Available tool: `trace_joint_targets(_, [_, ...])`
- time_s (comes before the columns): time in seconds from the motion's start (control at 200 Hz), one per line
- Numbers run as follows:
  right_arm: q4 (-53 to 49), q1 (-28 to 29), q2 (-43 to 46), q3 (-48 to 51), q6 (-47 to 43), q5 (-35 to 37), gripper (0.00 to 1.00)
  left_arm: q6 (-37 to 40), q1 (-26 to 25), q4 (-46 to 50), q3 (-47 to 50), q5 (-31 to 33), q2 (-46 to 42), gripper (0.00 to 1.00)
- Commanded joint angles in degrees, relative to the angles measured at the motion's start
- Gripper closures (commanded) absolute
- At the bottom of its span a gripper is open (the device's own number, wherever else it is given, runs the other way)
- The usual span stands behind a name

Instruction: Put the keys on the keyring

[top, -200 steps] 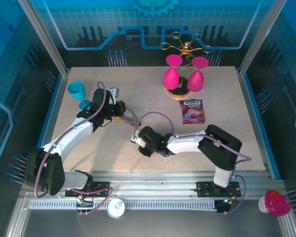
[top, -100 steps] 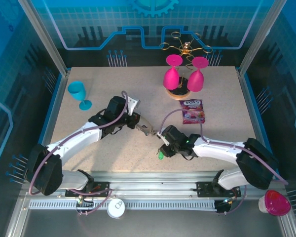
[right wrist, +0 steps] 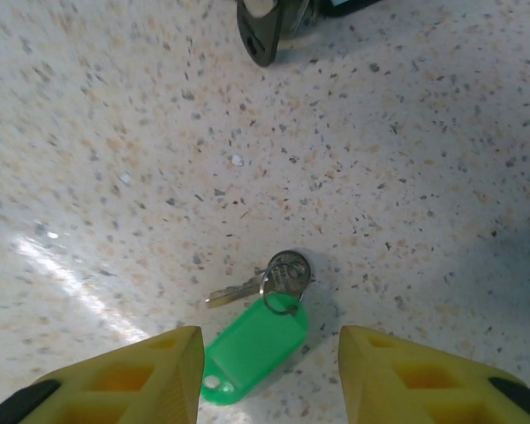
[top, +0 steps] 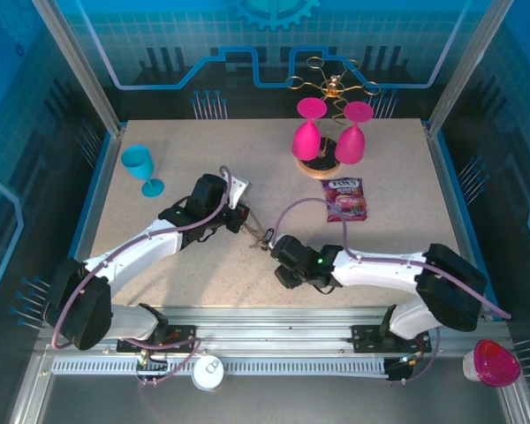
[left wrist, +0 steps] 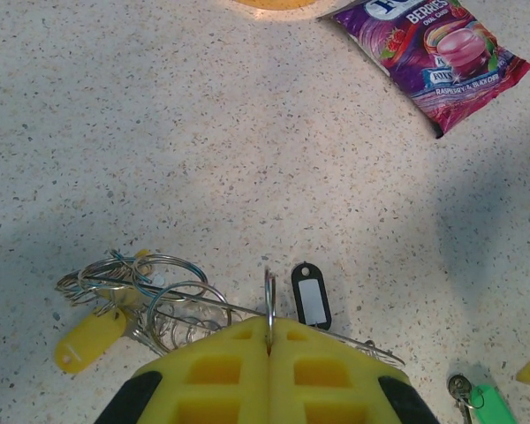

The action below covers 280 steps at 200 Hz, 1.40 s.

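Tabletop: speckled beige tabletop (top: 397,177), blue-lit walls around it.
Landmark: purple berries pouch (left wrist: 437,53), lying flat.
Left gripper: left gripper (left wrist: 269,334) has its pads pressed together on the keyring (left wrist: 269,291), thin wire held on edge, left of the pouch and nearer the arm bases.
Right gripper: right gripper (right wrist: 267,344) has its jaws spread, straddling the green-tagged key (right wrist: 285,274) without touching it, also left of the pouch and nearer.
Tags: yellow tag (left wrist: 88,340) and black tag (left wrist: 311,298) lie by the ring; can't tell whether they're threaded.
Handling: likely light, stiff, slick; the plastic tag looks the easiest hold, and the blade may swing.
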State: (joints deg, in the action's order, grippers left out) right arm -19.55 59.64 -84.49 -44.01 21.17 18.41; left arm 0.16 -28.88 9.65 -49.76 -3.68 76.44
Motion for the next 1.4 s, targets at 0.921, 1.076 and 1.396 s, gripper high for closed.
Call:
trace_joint_targets(0.921, [-8.63,0.13,-12.37,-9.25,-8.78,3.8,0.78,1.44,-0.01,-0.32,-1.4,0.06,-0.86,1.0])
trace_joint_targets(1.076, [-8.28,-0.02,-9.03,-8.85,-8.79,5.07,0.93,1.46,-0.03,-0.46,-1.27,0.15,-1.1,1.0])
trace_joint_targets(1.396, [0.04,-10.34,4.59,0.07,1.08,-16.21,1.0,2.02,-0.55,-2.31,0.01,3.08,-4.06,1.0])
